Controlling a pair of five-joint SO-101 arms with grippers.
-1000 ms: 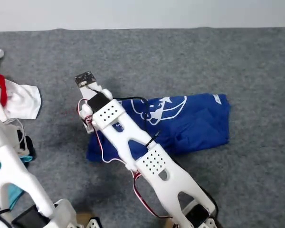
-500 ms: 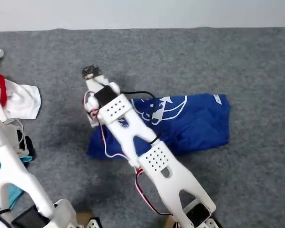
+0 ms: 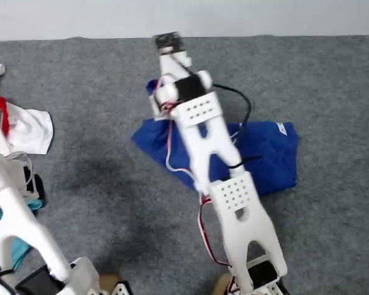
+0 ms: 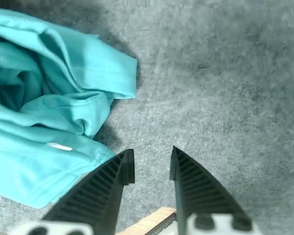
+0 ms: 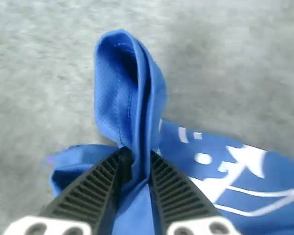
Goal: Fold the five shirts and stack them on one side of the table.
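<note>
Grey felt (image 3: 307,67) covers the table, with a pale wall (image 3: 234,15) along the 12 o'clock edge. Seen from above, the blue shirt (image 3: 267,157) lies just toward 3 o'clock from the middle. One corner is pulled up and away toward 12 o'clock under the wrist of the right arm (image 3: 200,120), which reaches in from 6 o'clock. A white shirt (image 3: 27,129) sits at the 9 o'clock edge. The left arm (image 3: 15,227) stands at 8 o'clock with a teal shirt (image 3: 12,249) beside it.

From the left wrist, the left gripper (image 4: 149,157) hangs with its jaws apart and nothing between them. It is over bare felt, just beside the crumpled teal shirt.

From the right wrist, the right gripper (image 5: 135,159) is clamped on a doubled ridge of blue cloth that stands up between the jaws. The printed part of the shirt trails off beyond them.

The hold looks narrow, only a thin pinch near the fingertips. If the arm carries the corner across quickly, the cloth may slide out and drop short. The weight of the trailing part could also drag the whole shirt along the felt, so it bunches instead of creasing. Either way the fold would land crooked.
</note>
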